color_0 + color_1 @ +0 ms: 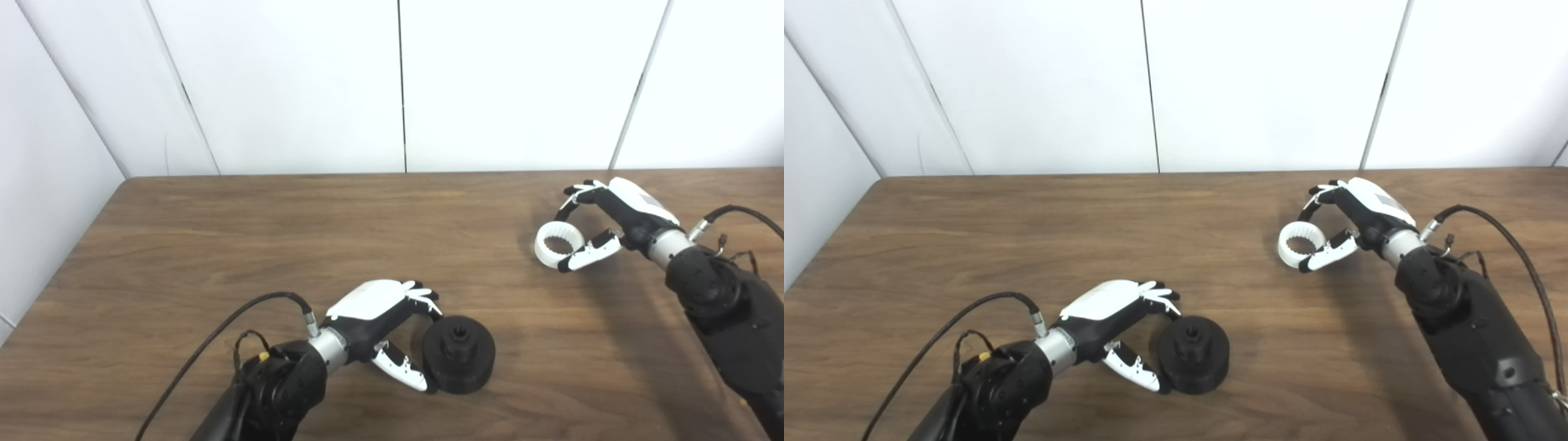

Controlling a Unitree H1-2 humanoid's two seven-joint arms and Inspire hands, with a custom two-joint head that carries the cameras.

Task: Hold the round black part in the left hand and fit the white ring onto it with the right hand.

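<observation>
1. Near the front edge of the desk (184, 233), the round black part (459, 354) lies flat, hub up, just beside the left robot hand (383, 321); its fingers are spread around the part's left side, not yet closed.
2. Over by the right edge, the right robot hand (603, 223) cups the white ring (557, 244), fingers curled about it, though whether it truly grips, I can't tell.
3. Ring and part sit well apart.

1. Table (306, 233): brown, streaked with wood grain.
2. Part (459, 354): matte black all over.
3. Ring (556, 245): white, ridged inside.
4. Left hand (383, 324) and right hand (603, 220): black, with white back shells and white fingers.
5. Wall (294, 86): white panels, dark seams.
</observation>
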